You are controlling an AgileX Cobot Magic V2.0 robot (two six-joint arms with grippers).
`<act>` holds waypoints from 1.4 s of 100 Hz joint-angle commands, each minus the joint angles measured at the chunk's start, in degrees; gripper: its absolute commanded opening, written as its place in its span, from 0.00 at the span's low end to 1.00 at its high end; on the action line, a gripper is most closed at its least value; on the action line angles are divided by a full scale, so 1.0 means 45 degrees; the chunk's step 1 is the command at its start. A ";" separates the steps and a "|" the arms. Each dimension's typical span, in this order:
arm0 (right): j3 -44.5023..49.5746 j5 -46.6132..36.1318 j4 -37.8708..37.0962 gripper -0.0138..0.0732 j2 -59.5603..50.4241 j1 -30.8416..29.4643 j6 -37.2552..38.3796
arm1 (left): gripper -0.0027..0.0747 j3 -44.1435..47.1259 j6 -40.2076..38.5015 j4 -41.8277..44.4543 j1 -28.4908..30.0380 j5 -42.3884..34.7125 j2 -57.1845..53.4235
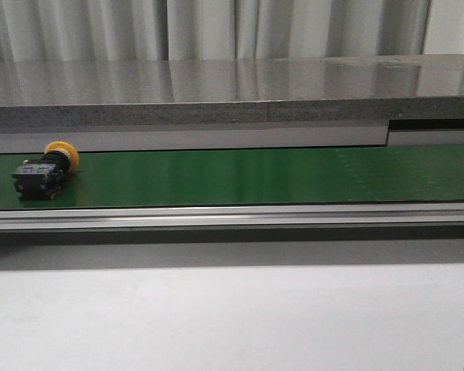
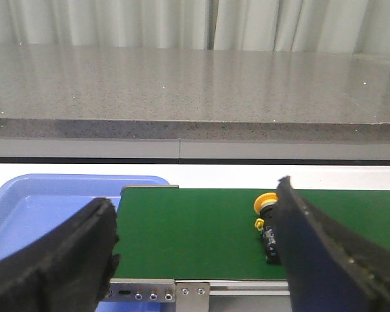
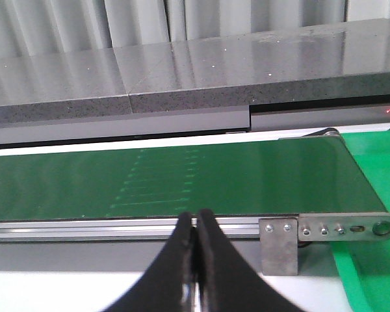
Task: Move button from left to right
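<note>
The button (image 1: 45,169) lies on its side at the left end of the green conveyor belt (image 1: 255,176), its yellow-orange head toward the back and its black body toward the front. In the left wrist view the button (image 2: 268,214) is partly hidden behind one finger. My left gripper (image 2: 195,240) is open and empty, held short of the belt's near rail, apart from the button. My right gripper (image 3: 195,224) is shut and empty, in front of the rail near the belt's right end (image 3: 338,188). Neither gripper shows in the front view.
A blue bin (image 2: 45,208) sits beyond the belt's left end. A green surface (image 3: 370,260) lies at the belt's right end. A grey stone ledge (image 1: 216,93) runs behind the belt. A silver rail (image 1: 232,216) edges its front, with a white tabletop (image 1: 232,317) below.
</note>
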 commanded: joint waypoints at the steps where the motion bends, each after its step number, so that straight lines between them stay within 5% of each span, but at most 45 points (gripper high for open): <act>1: -0.0176 -0.1019 -0.0156 0.08 -0.0263 -0.0025 -0.0045 | 0.60 -0.0324 0.0023 -0.0118 -0.0128 -0.0929 0.0088; 31: -0.0176 -0.1019 -0.0156 0.08 -0.0263 -0.0025 -0.0045 | 0.01 -0.0324 0.0023 -0.0118 -0.0128 -0.0899 0.0088; 100: -0.1435 -0.0981 -0.0156 0.08 -0.0141 -0.0026 -0.0045 | 0.01 -0.0324 0.0023 -0.0118 -0.0128 -0.0899 0.0088; 140: -0.6338 0.3774 -0.0030 0.08 0.4216 -0.0026 -0.0045 | 0.01 -0.0324 0.0023 -0.0118 -0.0128 -0.0899 0.0088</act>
